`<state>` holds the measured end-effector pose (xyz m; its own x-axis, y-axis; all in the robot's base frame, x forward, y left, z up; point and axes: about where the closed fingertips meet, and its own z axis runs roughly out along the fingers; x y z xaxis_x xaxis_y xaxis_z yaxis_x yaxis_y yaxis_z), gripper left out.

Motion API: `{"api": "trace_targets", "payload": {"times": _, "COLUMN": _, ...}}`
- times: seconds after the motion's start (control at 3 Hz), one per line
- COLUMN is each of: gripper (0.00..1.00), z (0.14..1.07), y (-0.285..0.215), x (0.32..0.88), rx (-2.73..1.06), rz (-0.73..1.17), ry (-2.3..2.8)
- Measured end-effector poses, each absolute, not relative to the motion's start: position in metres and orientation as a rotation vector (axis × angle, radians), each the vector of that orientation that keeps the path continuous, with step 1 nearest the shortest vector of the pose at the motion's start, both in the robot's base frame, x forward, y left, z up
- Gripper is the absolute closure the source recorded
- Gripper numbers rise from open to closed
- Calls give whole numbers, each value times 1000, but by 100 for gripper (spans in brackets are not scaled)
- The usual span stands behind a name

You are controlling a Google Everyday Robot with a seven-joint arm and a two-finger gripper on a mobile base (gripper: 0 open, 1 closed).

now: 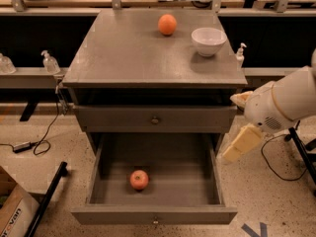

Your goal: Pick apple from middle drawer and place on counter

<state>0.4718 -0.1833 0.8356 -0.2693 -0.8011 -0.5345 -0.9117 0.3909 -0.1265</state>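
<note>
Down in the pulled-out middle drawer point(173, 174), the apple point(139, 179) lies on the flat grey floor, a little left of centre and nearer the front wall than the back, touching nothing else. Off to the right, outside the cabinet, the end effector point(241, 143) hangs tilted down and to the left from the white arm point(289, 100), level with the gap between the shut upper drawer front point(154, 119) and the open drawer, just beside the drawer's right wall. It is well apart from the apple, which sits lower and to its left; it holds nothing visible, and it is fully open. Up on the desk point(128, 48) stand an orange point(167, 24) near the back edge and a white bowl point(209, 41) to its right.
</note>
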Motion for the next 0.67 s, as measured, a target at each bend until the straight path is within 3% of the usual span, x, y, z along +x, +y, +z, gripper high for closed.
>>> {"api": "trace_targets", "payload": {"times": 0.67, "gripper": 0, "z": 763, "y": -139, "x": 472, "rx": -1374, "rz": 441, "ry": 2075}}
